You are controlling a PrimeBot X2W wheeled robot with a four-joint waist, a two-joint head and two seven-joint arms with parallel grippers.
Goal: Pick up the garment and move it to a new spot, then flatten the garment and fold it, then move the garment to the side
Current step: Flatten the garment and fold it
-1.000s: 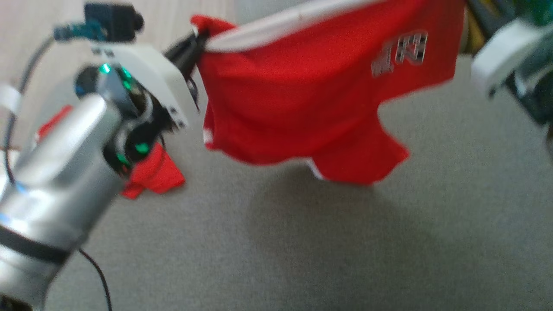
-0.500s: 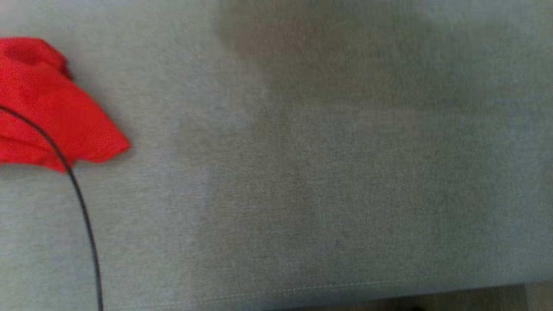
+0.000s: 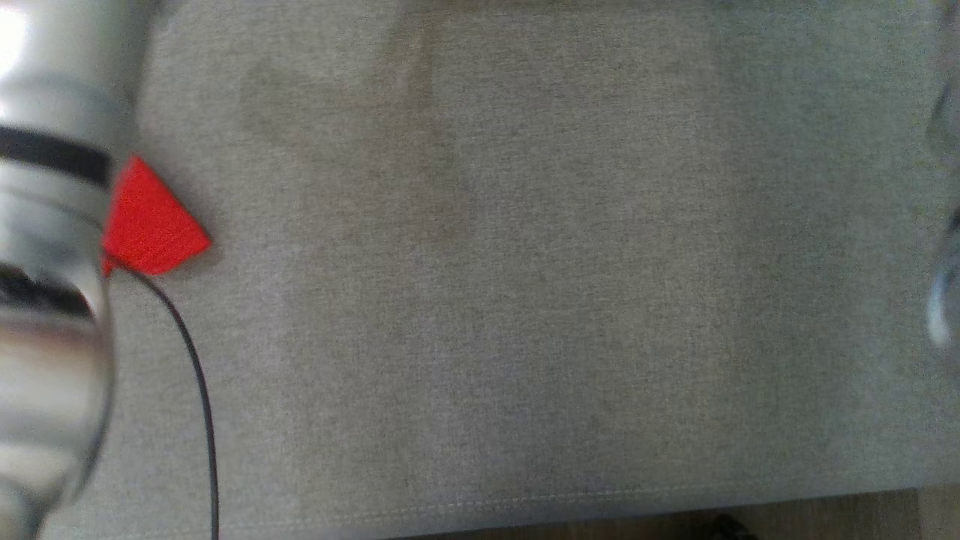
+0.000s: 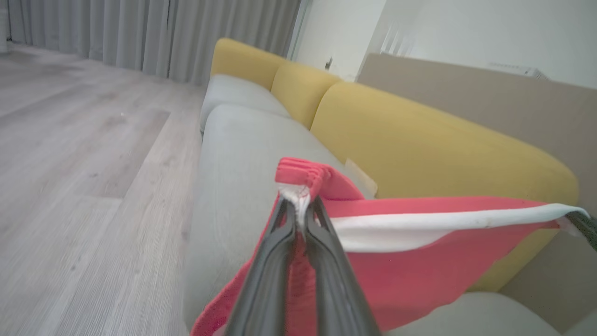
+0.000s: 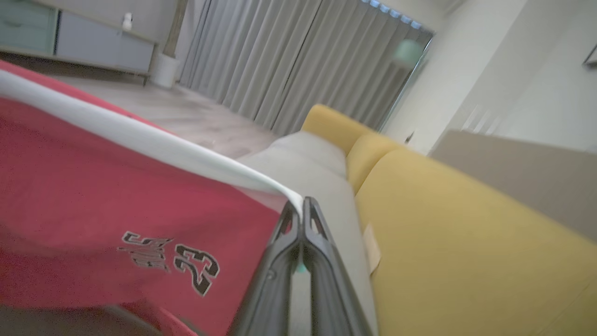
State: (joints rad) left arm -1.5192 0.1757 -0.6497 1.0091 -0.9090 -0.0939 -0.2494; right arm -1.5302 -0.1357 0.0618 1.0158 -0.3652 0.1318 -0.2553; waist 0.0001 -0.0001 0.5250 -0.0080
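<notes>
The garment (image 4: 419, 261) is red with a white band along its top edge and a "23" print (image 5: 196, 270). It hangs stretched in the air between my two grippers, above the grey sofa seat. In the left wrist view my left gripper (image 4: 298, 205) is shut on one bunched end of the white band. In the right wrist view my right gripper (image 5: 302, 210) is shut on the band's other end. That right gripper's dark fingertips (image 4: 583, 226) also show at the far right of the left wrist view.
The grey sofa seat (image 3: 525, 262) has yellow backrests (image 4: 419, 140) behind it. A separate red piece of cloth (image 3: 150, 225) lies on the seat beside my silver left forearm (image 3: 45, 300), with a black cable (image 3: 199, 390) trailing down. Wooden floor (image 4: 70, 186) lies in front.
The head camera still looks down onto the seat, but the held garment has left that view. My left forearm has come in at its left edge. Both grips look unchanged.
</notes>
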